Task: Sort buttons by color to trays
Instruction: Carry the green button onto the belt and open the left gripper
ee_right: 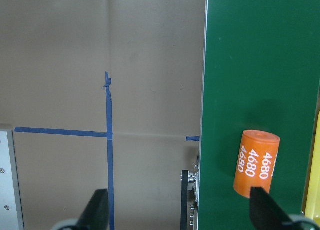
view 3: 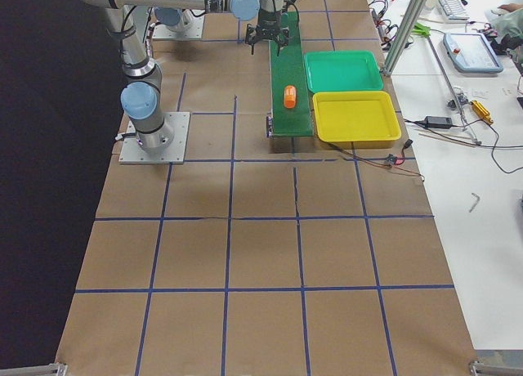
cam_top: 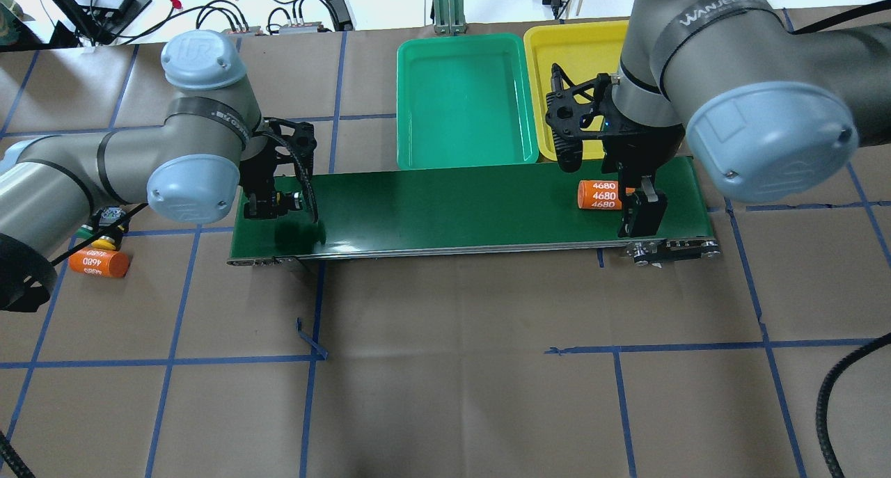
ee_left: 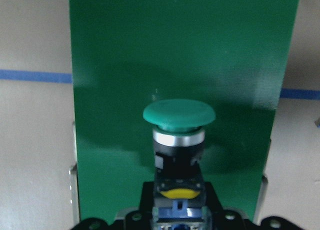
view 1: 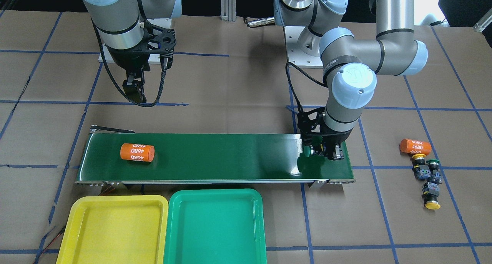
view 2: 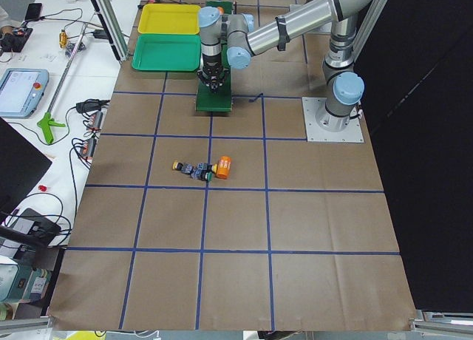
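My left gripper (view 1: 323,151) is shut on a green-capped button (ee_left: 178,115) and holds it low over the end of the dark-green conveyor belt (view 1: 230,156), cap pointing along the belt. Three more buttons (view 1: 426,175), two yellow-capped and one green-capped, lie on the paper-covered table beyond that end; they also show in the exterior left view (view 2: 194,168). The yellow tray (view 1: 115,229) and the green tray (view 1: 215,225) stand side by side, both empty. My right gripper (view 1: 134,91) is open and empty, above the table beside the belt's other end.
An orange cylinder marked 4680 (view 1: 137,152) lies on the belt near my right gripper. A second orange cylinder (view 1: 411,146) lies on the table touching the loose buttons. Blue tape lines grid the brown paper. The arm bases stand behind the belt.
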Robot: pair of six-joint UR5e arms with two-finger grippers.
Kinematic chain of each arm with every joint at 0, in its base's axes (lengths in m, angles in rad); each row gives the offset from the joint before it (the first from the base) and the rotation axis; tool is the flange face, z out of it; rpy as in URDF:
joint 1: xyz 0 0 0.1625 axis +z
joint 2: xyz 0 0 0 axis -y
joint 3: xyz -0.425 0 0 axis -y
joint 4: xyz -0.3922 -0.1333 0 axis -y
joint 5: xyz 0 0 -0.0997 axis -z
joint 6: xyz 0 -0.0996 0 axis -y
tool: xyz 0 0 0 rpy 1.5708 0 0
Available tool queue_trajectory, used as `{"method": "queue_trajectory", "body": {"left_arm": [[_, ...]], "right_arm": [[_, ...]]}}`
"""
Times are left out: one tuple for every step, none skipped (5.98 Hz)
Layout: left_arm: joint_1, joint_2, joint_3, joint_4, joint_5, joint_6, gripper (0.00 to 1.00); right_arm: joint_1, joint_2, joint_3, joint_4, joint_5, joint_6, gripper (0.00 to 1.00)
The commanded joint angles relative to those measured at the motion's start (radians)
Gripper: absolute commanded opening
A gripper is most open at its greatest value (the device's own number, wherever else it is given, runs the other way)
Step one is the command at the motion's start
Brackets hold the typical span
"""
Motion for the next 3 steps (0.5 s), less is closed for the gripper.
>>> {"method": "queue_trajectory", "body": {"left_arm": [[-0.026, -0.027, -0.007, 0.037, -0.006, -0.007, 0.03], [-0.023, -0.027, -0.007, 0.034, -0.006, -0.005, 0.65], [-0.012, -0.027, 0.008, 0.028, -0.007, 0.008, 0.86]], "right_arm": [[0.002, -0.001, -0.002, -0.028, 0.028, -0.018, 1.0], [0.002, -0.001, 0.004, -0.029, 0.03, -0.018, 1.0], [0.002, -0.001, 0.004, -0.03, 0.028, -0.013, 1.0]]}}
